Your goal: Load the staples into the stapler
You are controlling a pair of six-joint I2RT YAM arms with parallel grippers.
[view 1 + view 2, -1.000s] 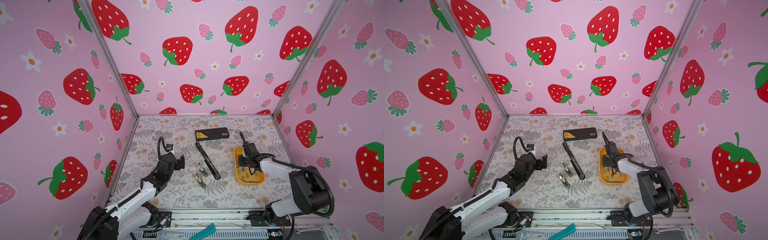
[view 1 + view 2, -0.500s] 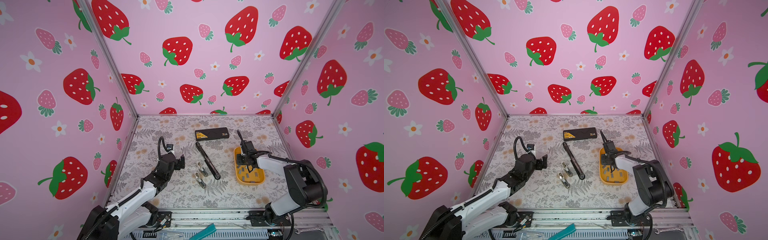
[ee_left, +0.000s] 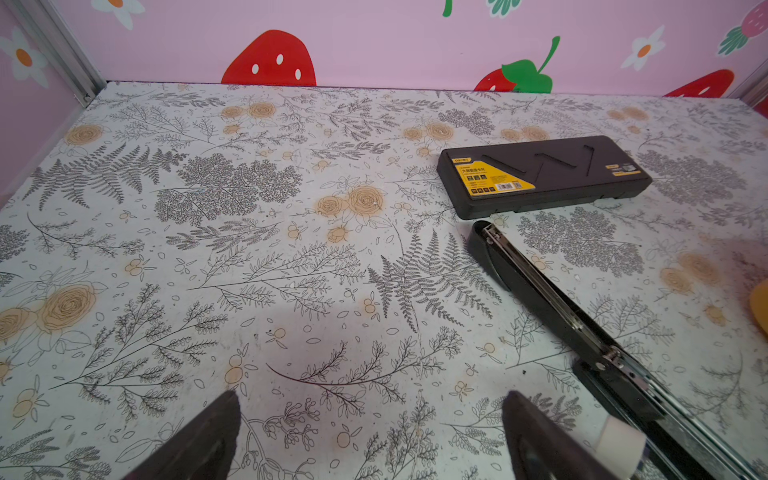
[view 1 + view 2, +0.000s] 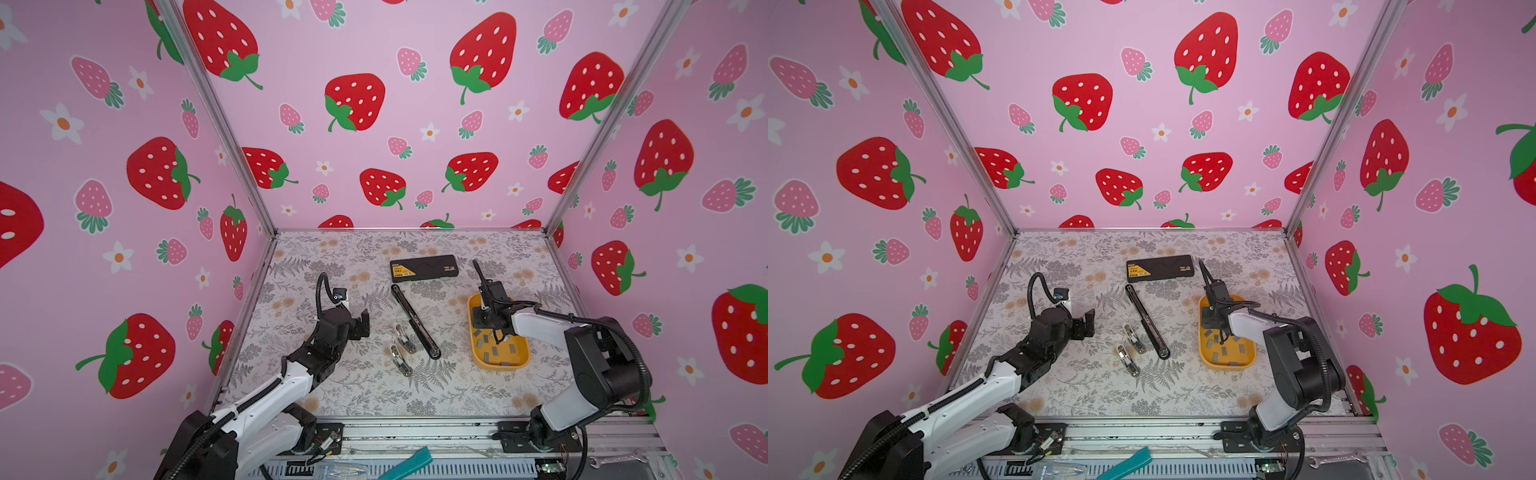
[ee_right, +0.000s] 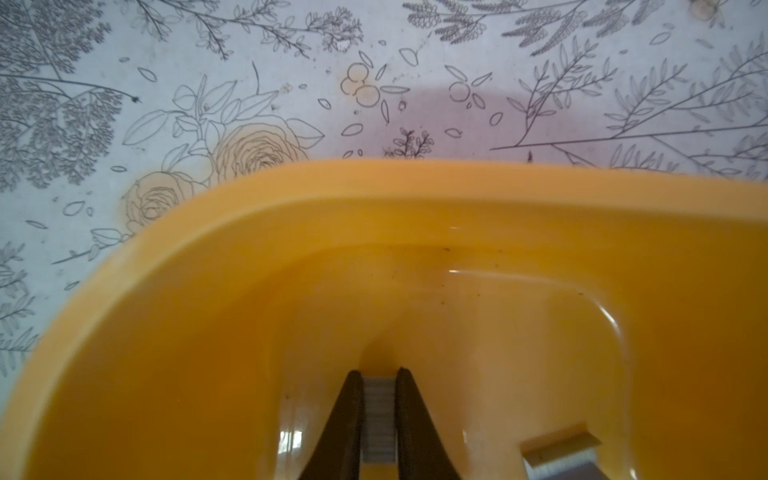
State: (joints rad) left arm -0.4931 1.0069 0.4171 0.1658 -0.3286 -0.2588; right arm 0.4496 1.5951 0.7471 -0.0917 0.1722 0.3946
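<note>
Yellow plastic catches the eye first: a tray (image 4: pixel 502 367) sits toward the right edge of the desk (image 4: pixel 374 399), with the grey staples (image 4: pixel 495 353) scattered inside as short flat strips. The right tool (image 4: pixel 498 336) reaches down into the tray, and the right wrist view shows it (image 5: pixel 378 374) clamped on one of the staples (image 5: pixel 378 415), low over the tray floor.

Two small silvery metal pieces (image 4: pixel 402 349) lie near the middle of the desk. Toward the left edge, the left tool (image 4: pixel 360 326) hovers above bare desk with its jaws wide apart, holding nothing. The black stapler (image 4: pixel 413 322) lies opened out flat just beside the silvery pieces, running diagonally toward the far edge. Past its far end rests a black box (image 4: pixel 424 268) with a yellow label.
</note>
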